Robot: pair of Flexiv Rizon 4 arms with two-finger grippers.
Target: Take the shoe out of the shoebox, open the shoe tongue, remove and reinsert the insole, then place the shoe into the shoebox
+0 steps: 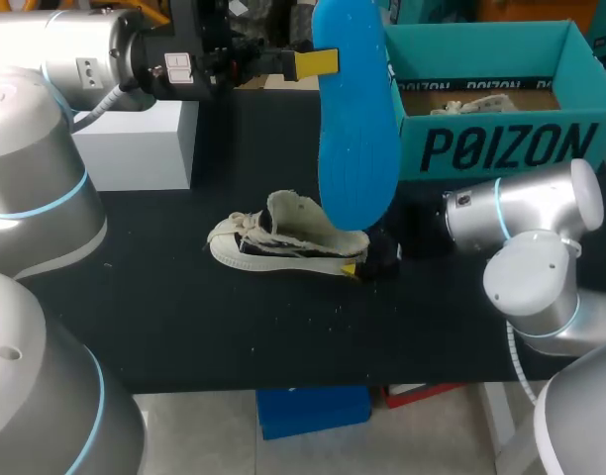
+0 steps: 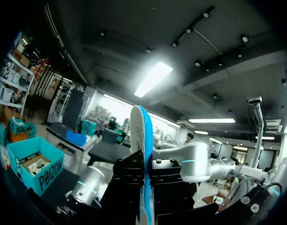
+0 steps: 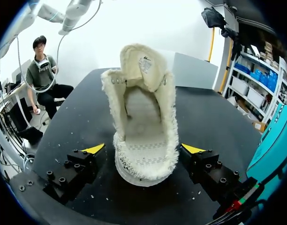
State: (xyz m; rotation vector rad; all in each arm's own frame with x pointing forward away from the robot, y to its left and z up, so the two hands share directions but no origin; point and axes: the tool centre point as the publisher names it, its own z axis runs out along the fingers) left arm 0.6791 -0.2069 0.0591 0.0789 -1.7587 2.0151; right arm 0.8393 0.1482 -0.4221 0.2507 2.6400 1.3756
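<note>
Above the shoe's [image 1: 283, 240] heel end, the blue insole [image 1: 354, 119] is held clear of the counter [image 1: 184, 317]. The left arm [image 1: 85, 49] comes in from beyond the toe side, and the left jaws are pinched on the insole's far end. In the head view one yellow tip [image 1: 318, 62] shows pressed against the insole's edge. In the left wrist view the insole [image 2: 144, 154] stands edge-on, squeezed between the two black finger blocks [image 2: 127, 176] with no gap on either side. From overhead the insole's near end overlaps the heel, but I cannot tell whether it touches the shoe.

It is a cream canvas shoe with frayed edges, standing on its sole on the black counter. Its laces are loose at the toe and its tongue is pulled up and back.

At the heel is the right arm [image 1: 521, 213], and the right jaws are spread wide. In the right wrist view the shoe [image 3: 143, 140] sits heel-first between the two yellow tips [image 3: 94, 148], one just beside each side of the heel. A strip of counter shows between the shoe and one tip — so these jaws are not clamped on it.

Beyond the shoe's heel stands the open teal shoebox [image 1: 491, 148], with the other cream shoe inside. Beyond its toe stands a white box [image 1: 135, 143].
</note>
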